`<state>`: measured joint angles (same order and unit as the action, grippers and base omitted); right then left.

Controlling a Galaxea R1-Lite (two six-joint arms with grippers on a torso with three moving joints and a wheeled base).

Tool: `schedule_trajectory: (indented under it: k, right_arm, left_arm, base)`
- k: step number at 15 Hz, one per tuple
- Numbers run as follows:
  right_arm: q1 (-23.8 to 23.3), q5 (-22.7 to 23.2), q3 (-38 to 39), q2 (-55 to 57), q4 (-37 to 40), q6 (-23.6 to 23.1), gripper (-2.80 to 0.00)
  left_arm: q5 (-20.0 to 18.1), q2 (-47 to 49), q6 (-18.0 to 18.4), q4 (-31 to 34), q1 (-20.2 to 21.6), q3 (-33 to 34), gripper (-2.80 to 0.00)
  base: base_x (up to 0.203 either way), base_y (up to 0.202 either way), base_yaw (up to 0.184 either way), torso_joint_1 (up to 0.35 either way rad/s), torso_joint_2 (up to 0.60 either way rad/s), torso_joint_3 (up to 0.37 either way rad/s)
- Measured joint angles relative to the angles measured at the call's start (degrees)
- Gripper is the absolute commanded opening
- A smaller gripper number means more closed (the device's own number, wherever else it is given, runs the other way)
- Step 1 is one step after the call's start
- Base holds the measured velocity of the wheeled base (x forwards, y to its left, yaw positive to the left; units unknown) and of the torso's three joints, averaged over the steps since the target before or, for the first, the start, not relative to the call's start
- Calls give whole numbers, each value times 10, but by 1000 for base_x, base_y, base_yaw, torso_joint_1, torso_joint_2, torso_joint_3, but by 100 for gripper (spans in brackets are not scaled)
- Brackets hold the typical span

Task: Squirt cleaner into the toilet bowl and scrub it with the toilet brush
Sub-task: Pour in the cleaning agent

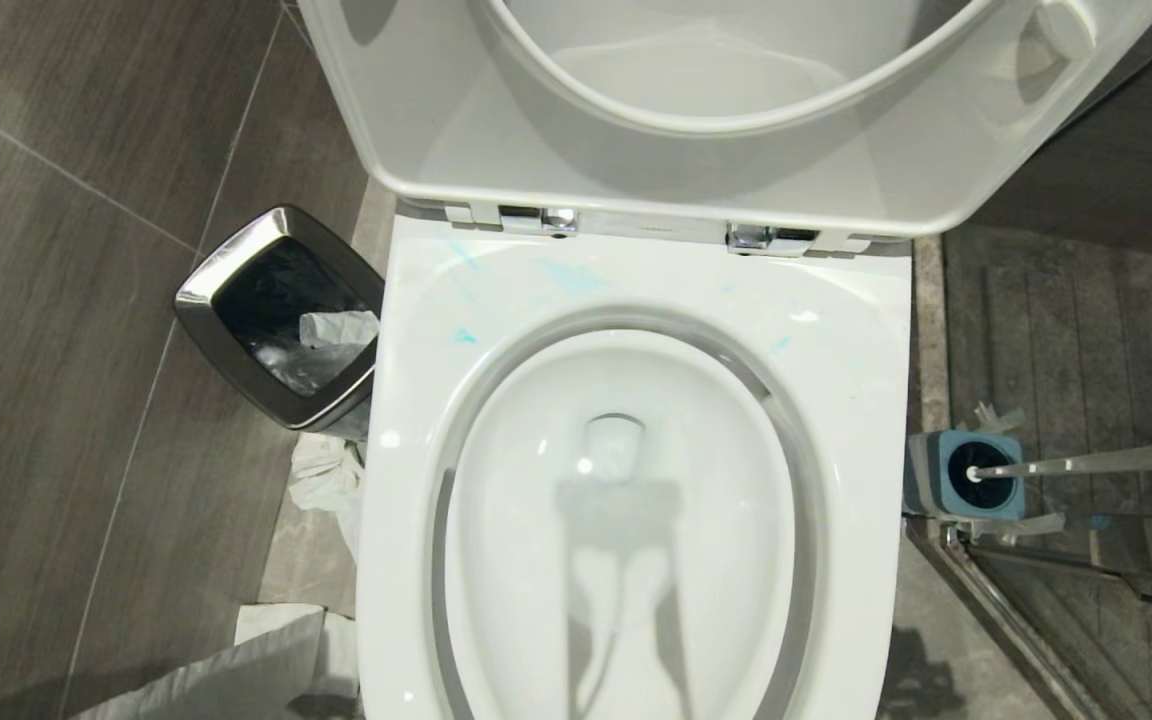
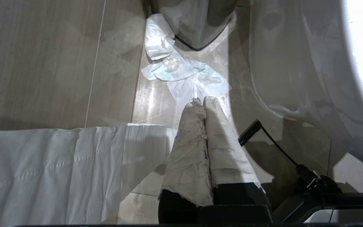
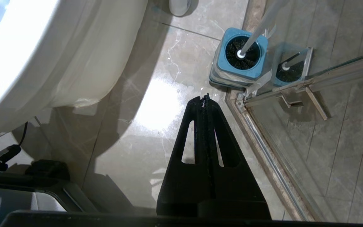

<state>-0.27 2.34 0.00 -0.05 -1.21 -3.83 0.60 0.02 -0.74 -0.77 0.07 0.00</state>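
The toilet bowl [image 1: 626,520] fills the middle of the head view, its seat and lid [image 1: 636,160] raised. Blue-teal smears [image 1: 464,336] mark the ceramic rim. The toilet brush stands in its blue square holder [image 1: 971,478] on the floor right of the toilet, its white handle [image 1: 1106,462] leaning right. Neither arm reaches into the head view. My right gripper [image 3: 205,98] hangs shut and empty above the floor, short of the holder [image 3: 241,56]. My left gripper [image 2: 202,101], fingers wrapped in white paper, is shut and empty beside the toilet's left wall. I cannot make out the cleaner.
A steel-rimmed black waste bin [image 1: 281,315] stands left of the toilet, with crumpled tissue [image 2: 181,72] and a paper sheet [image 2: 58,170] on the floor. A glass shower door and its metal rail [image 3: 263,142] run beside the brush holder. A white rounded object [image 3: 180,6] is cut off by the frame edge.
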Motion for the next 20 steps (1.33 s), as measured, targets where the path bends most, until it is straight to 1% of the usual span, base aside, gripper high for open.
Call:
schedule_trajectory:
  k: [20]
  right_arm:
    - [0,-1,0,0,0,-5,-280]
  left_arm:
    - [0,0,1,0,0,0,-280]
  base:
    - [0,0,0,0,0,-4]
